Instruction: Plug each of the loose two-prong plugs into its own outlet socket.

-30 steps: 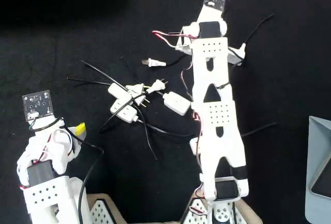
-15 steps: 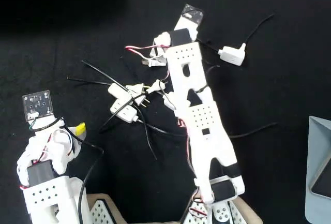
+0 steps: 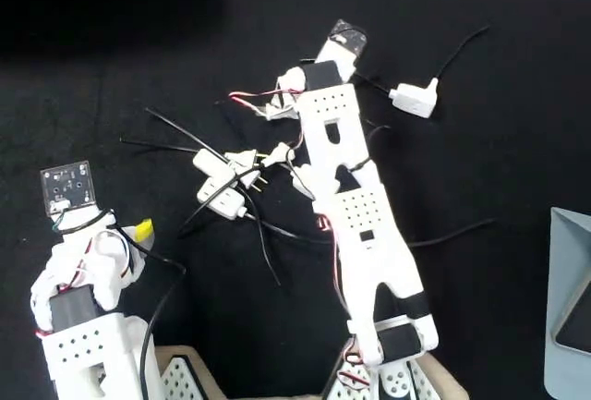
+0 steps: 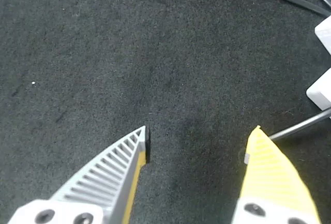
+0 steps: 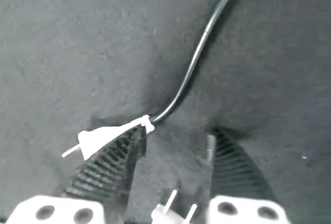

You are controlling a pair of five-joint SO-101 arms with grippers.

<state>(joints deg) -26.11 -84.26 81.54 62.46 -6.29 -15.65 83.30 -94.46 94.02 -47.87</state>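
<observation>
Currently, left pincer (image 4: 200, 129) open, rt pincer (image 5: 175, 135) open, 2 plugs (image 5: 103, 137) beside it.

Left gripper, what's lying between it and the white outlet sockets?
Left wrist view: bare black cloth, plus one thin cable by the yellow fingertip, between the left gripper and the white outlet sockets.

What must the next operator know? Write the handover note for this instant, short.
Left gripper: fingers open, empty, over the black cloth near its own base.
Right gripper: fingers open, low over the cloth; a loose plug lies against one finger, not gripped.
Things: far outlet beyond the right arm; cluster of outlets mid-table with more loose plugs beside it.
Done: one plug seated in the far outlet.
Left: grasp each loose plug and seat it.
</observation>
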